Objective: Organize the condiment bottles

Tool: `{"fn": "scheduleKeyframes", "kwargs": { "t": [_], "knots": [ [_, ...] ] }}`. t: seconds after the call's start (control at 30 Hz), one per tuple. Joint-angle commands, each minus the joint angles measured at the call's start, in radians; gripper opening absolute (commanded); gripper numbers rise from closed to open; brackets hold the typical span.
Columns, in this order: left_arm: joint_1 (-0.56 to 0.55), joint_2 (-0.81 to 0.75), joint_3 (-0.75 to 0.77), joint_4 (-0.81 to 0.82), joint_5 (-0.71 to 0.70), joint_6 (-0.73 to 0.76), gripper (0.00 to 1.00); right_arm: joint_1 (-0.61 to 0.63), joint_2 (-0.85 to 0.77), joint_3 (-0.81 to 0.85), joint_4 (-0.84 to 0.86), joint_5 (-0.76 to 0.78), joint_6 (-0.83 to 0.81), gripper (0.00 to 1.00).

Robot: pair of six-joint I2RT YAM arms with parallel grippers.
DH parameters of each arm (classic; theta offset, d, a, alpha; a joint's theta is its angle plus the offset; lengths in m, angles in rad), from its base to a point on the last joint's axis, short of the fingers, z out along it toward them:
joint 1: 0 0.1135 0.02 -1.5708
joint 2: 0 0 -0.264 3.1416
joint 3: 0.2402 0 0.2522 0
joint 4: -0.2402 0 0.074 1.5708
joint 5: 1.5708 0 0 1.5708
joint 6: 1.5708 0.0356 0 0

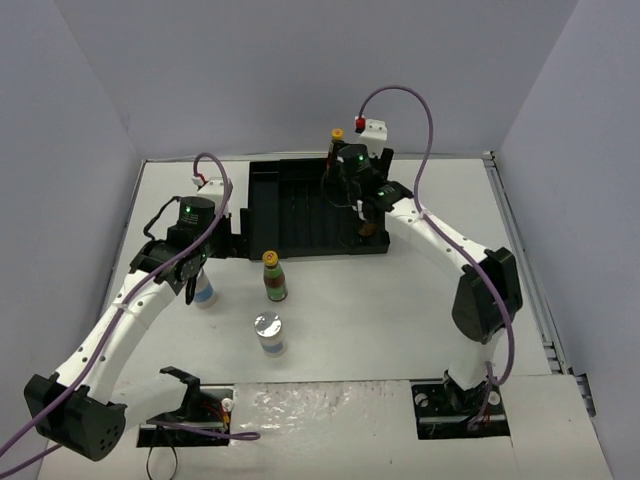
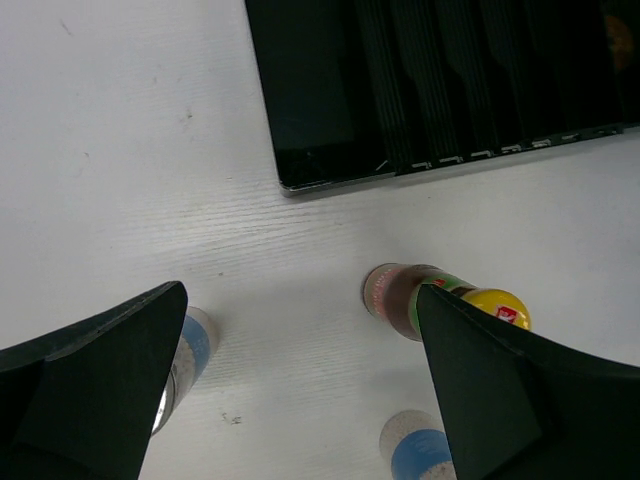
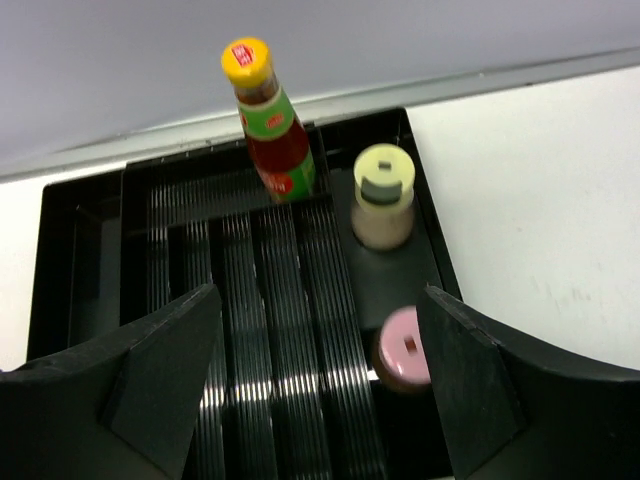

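Note:
My left gripper (image 1: 192, 272) (image 2: 300, 296) is open and empty above the white table. A blue-labelled silver-capped jar (image 1: 203, 292) (image 2: 192, 345) stands by its left finger. A slim red/green bottle with a yellow cap (image 1: 273, 277) (image 2: 412, 298) stands by its right finger. A second blue-labelled jar (image 1: 268, 333) (image 2: 420, 452) stands nearer. My right gripper (image 1: 352, 195) (image 3: 320, 296) is open and empty over the black ridged tray. In the tray stand a second slim red/green bottle (image 1: 337, 140) (image 3: 275, 140), a cream yellow-capped bottle (image 3: 383, 200) and a pink-capped bottle (image 3: 405, 347).
The black ridged tray (image 1: 290, 205) (image 2: 440, 90) (image 3: 260, 330) lies at the back middle of the table. Grey walls close the back and both sides. Purple cables loop over both arms.

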Motion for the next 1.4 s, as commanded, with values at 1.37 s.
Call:
{"fn": "scheduleKeyframes", "kwargs": {
  "t": [1.37],
  "knots": [
    [-0.305, 0.163, 0.111, -0.054, -0.131, -0.085, 0.91, 0.094, -0.591, -0.537, -0.015, 0.037, 0.178, 0.76]
  ]
}}
